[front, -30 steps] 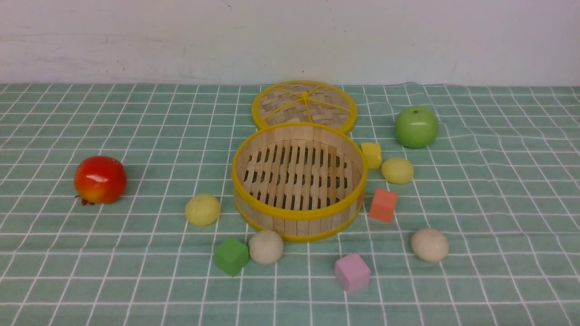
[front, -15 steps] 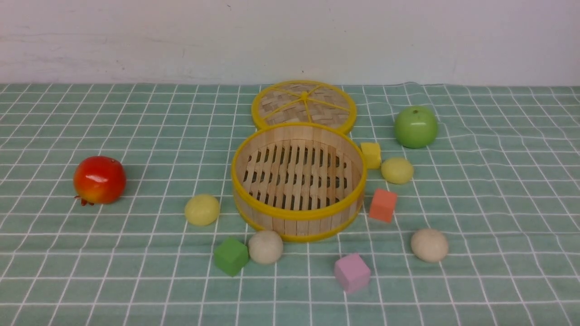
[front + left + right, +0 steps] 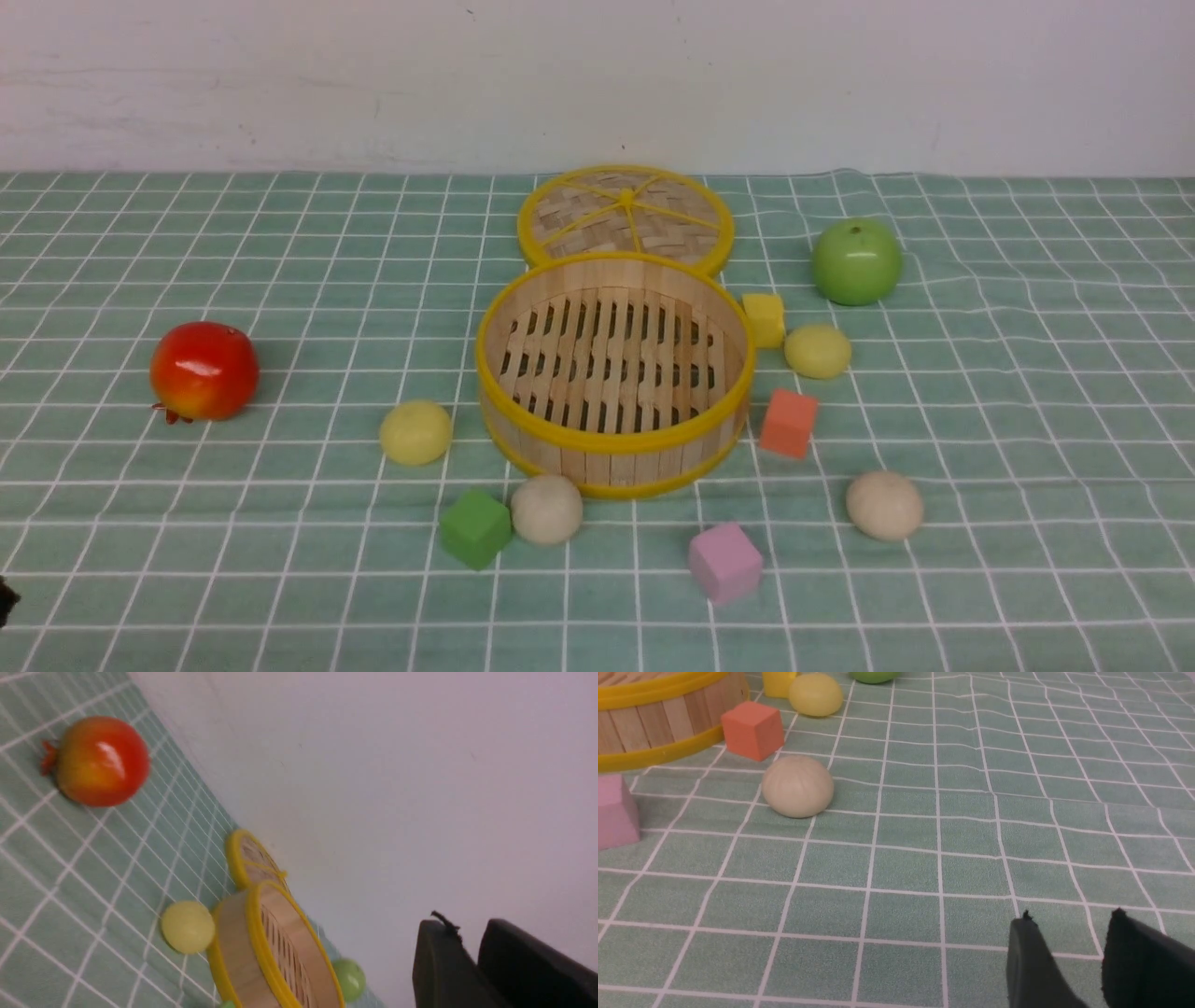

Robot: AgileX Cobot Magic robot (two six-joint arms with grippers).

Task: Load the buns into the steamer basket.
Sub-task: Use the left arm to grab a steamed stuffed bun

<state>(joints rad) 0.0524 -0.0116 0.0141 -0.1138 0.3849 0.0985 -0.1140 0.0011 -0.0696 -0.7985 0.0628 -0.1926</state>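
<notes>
Green checked cloth (image 3: 1027,420) runs back to a pale wall (image 3: 280,75). Biggest on it is the steamer basket (image 3: 607,457), its slatted floor bare: none of the four buns is in it. Its woven lid (image 3: 625,215) lies flat just beyond. The green apple (image 3: 856,261) sits far ahead of the right gripper (image 3: 1071,914), and the red fruit (image 3: 100,760) lies ahead of the left gripper (image 3: 465,919).

The coming move probably turns on the left side. One beige bun (image 3: 797,786) lies ahead of the right gripper and off toward the basket, with open cloth between them. Being round, it has no long axis, so any closing direction should serve. That gripper's fingers stand a little apart, holding nothing. A yellow bun (image 3: 815,694) lies farther off the same way.

The left gripper, fingers nearly together and empty, faces the other yellow bun (image 3: 188,926), just beside the basket wall. The second beige bun (image 3: 546,509) sits at the basket's foot; whether it touches cannot be told.

The orange cube (image 3: 752,729) stands between the first beige bun and the basket, with the pink cube (image 3: 612,812) near, so a carry from there would likely need height. The green cube (image 3: 476,528) crowds the second beige bun, and the yellow cube (image 3: 777,682) crowds the farther yellow one.
</notes>
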